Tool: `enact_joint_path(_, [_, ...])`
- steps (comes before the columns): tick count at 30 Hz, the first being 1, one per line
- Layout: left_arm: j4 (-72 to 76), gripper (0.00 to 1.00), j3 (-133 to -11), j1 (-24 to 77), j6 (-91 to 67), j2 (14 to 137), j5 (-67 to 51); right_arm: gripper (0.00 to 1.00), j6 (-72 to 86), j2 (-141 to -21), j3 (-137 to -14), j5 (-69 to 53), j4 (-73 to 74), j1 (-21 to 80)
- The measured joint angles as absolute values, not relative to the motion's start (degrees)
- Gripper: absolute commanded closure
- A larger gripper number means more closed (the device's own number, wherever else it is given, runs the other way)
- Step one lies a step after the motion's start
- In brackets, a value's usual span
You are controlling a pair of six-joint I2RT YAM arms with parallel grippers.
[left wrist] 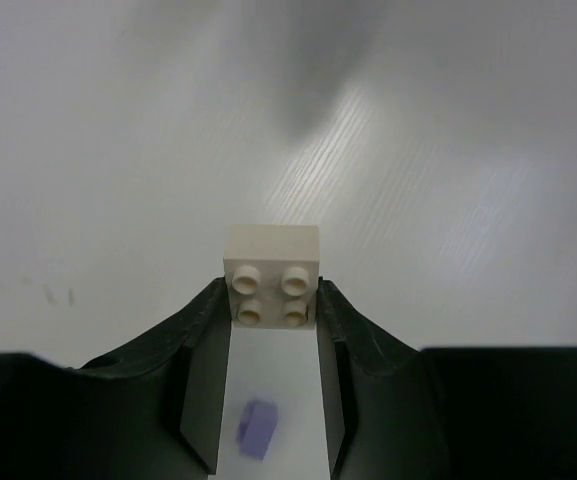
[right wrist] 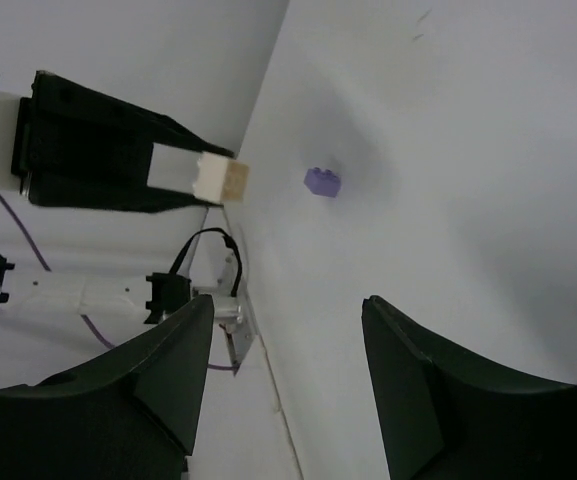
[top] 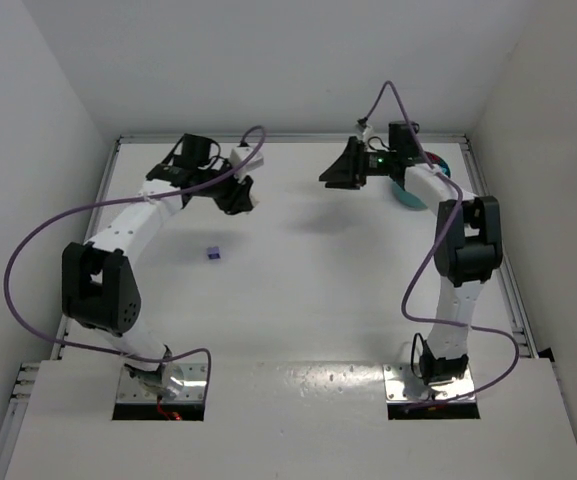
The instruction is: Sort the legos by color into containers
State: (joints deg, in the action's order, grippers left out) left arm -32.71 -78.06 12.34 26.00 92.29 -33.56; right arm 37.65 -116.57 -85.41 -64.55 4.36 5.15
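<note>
left claw [left wrist: 273, 298] pinching cream brick [left wrist: 273, 262]

claw is closed on the brick's two flat side walls, studs toward the wrist camera, held above the tabletop [top: 298, 300]. judging by looks: light, rigid, slick plastic, side walls best to grip. purple brick [left wrist: 257, 428] lies loose below. right claw [right wrist: 288, 300] gapes wide, empty, near teal dish [top: 405, 197]. no readable writing.

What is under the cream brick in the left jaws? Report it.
Only white table, with a small purple brick lying off to one side, toward the arm's base. The patch straight beneath the cream brick and its underside are covered.
</note>
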Motion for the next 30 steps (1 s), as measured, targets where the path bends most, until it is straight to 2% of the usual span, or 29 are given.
enact_joint_path(7, [-29.8,0.72,-82.3,22.2,18.9,96.9,-32.8,0.39,36.2,-119.2,-92.5,-64.5,5.6,13.3])
enact_joint_path(18, [-26.4,0.72,-86.9,24.4,13.9,99.5,-32.0,0.39,27.6,-120.9,-96.7,-61.8,15.9,16.1])
enact_joint_path(30, [-25.1,0.72,-86.9,26.3,12.8,100.5,-31.6,0.41,23.7,-121.0,-98.4,-61.1,18.7,17.6])
